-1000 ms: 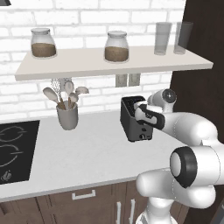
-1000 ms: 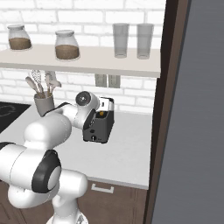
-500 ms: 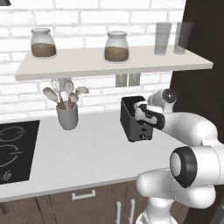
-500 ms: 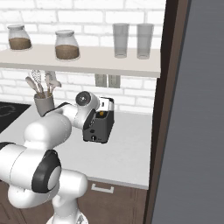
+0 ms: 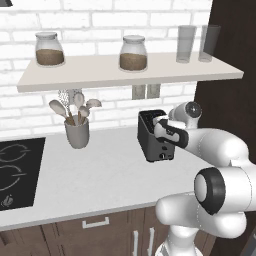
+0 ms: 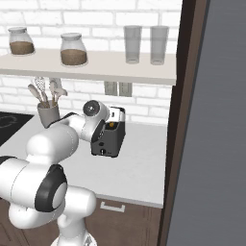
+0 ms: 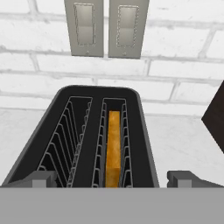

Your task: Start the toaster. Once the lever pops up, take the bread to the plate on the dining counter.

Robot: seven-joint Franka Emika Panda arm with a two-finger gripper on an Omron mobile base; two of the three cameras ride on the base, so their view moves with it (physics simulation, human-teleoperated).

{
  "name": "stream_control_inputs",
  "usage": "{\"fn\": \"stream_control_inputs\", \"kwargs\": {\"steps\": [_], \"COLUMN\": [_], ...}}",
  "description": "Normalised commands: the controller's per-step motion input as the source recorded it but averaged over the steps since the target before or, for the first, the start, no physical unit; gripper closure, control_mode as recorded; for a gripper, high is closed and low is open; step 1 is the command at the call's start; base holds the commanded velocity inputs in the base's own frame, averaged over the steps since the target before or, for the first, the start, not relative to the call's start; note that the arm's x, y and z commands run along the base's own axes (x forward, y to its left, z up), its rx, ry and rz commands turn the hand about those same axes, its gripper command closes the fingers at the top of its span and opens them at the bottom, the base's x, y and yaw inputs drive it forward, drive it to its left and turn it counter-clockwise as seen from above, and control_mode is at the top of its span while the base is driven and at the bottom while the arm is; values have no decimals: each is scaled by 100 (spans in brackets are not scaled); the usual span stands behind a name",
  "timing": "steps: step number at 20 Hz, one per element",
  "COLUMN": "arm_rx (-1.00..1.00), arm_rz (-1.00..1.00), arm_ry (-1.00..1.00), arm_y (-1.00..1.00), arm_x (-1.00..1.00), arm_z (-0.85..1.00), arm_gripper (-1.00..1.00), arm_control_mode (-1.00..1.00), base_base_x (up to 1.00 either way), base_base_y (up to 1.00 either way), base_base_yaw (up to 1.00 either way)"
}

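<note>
One bread [image 7: 114,146], unlabelled toaster [image 7: 87,144]

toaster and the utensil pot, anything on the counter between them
Nothing: in the left base view the white counter is bare between the toaster and the utensil pot.

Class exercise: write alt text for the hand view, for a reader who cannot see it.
Looking down into a dark toaster with two wire-lined slots: a golden slice of bread stands in the right slot, the left slot is empty. The open gripper hangs just above the near end, and two wall switches sit on the white brick wall behind.
</note>
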Motion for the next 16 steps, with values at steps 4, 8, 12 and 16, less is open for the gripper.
{"fn": "stream_control_inputs", "kwargs": {"steps": [4, 8, 12, 16], "arm_rx": [0, 0, 0, 0], "arm_rz": [0, 0, 0, 0], "arm_ry": [0, 0, 0, 0], "arm_y": [0, 0, 0, 0], "arm_x": [0, 0, 0, 0], "arm_z": [0, 0, 0, 0], "arm_gripper": [-100, -100, -100, -100], "arm_control_mode": [-100, -100, -100, -100], "base_base_x": [0, 0, 0, 0], "base_base_y": [0, 0, 0, 0], "base_base_yaw": [0, 0, 0, 0]}}
